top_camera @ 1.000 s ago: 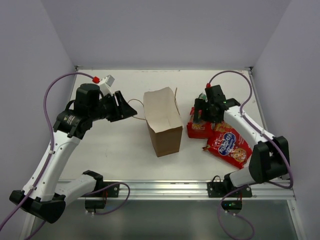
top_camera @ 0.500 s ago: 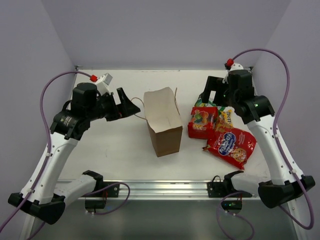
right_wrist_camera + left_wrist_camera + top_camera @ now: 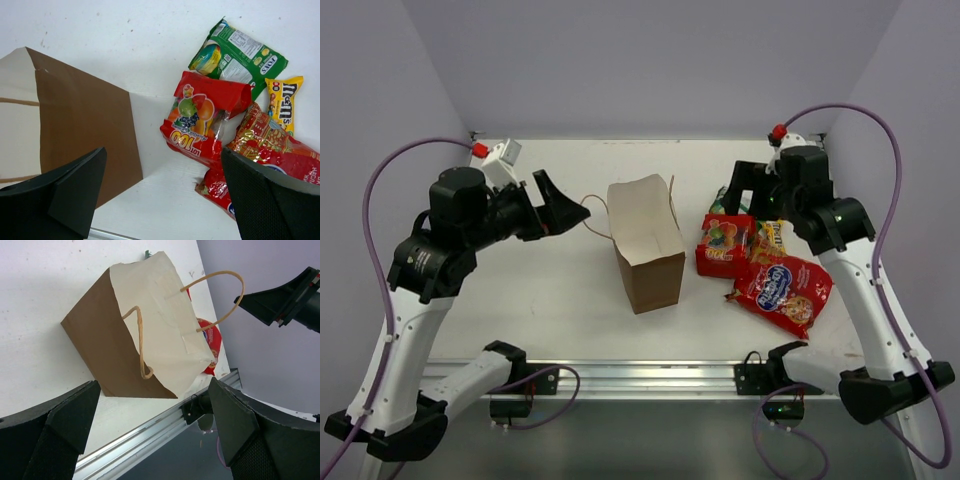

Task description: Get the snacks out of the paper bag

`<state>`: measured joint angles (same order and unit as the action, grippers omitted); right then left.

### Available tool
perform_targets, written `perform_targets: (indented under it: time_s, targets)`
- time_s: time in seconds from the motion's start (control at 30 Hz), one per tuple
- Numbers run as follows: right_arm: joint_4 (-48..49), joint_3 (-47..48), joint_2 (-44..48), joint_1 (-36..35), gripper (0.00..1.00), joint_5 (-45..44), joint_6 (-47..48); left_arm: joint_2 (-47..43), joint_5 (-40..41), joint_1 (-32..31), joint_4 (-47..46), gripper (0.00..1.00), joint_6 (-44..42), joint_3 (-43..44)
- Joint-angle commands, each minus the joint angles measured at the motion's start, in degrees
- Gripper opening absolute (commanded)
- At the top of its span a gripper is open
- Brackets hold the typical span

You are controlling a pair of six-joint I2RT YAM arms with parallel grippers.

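The brown paper bag [image 3: 646,245] stands upright mid-table with its mouth open; no packet shows inside it [image 3: 155,325]. To its right lie the snacks: a red fruit-candy bag [image 3: 723,243] [image 3: 207,117], a green packet [image 3: 237,50], a small yellow one [image 3: 772,237] [image 3: 283,100] and a red crinkly cookie bag [image 3: 780,290]. My left gripper [image 3: 555,203] [image 3: 154,390] hangs open left of the bag, apart from its loop handle [image 3: 595,215]. High over the packets, my right gripper [image 3: 752,195] [image 3: 163,155] is open and holds nothing.
An aluminium rail [image 3: 650,375] runs along the table's near edge, with both arm bases bolted to it. Pale walls close in the table at the back and both sides. The right arm's fingers [image 3: 285,300] appear at the upper right of the left wrist view.
The left gripper opened wide and drew back to the left, away from the bag's handle. The right gripper lifted off the snack pile and opened fully, leaving the packets on the table.
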<state>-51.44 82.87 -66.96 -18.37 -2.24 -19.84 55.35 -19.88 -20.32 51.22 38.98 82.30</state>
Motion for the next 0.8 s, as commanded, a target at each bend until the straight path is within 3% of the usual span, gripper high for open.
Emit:
perform_targets:
  time_s: [0.0, 0.3, 0.53, 0.77]
  targets:
    - [-0.41, -0.51, 4.02, -0.17, 0.99, 2.24, 0.68, -2.52, 1.77, 0.28, 2.65, 1.0, 0.22, 1.72]
    - [1.69, -9.55, 11.14, -0.17, 0.99, 11.2, -2.13, -12.1, 7.56, 0.28, 3.53, 1.0, -0.22, -7.58]
    - [9.51, -24.66, 24.84, -0.17, 0.99, 15.51, -7.67, -21.77, 11.88, 0.28, 0.64, 1.0, 0.13, -18.47]
    - [12.07, -32.94, 36.27, -0.18, 0.99, 15.25, -14.07, -30.21, 13.46, 0.28, -4.38, 1.0, 3.03, -25.7]
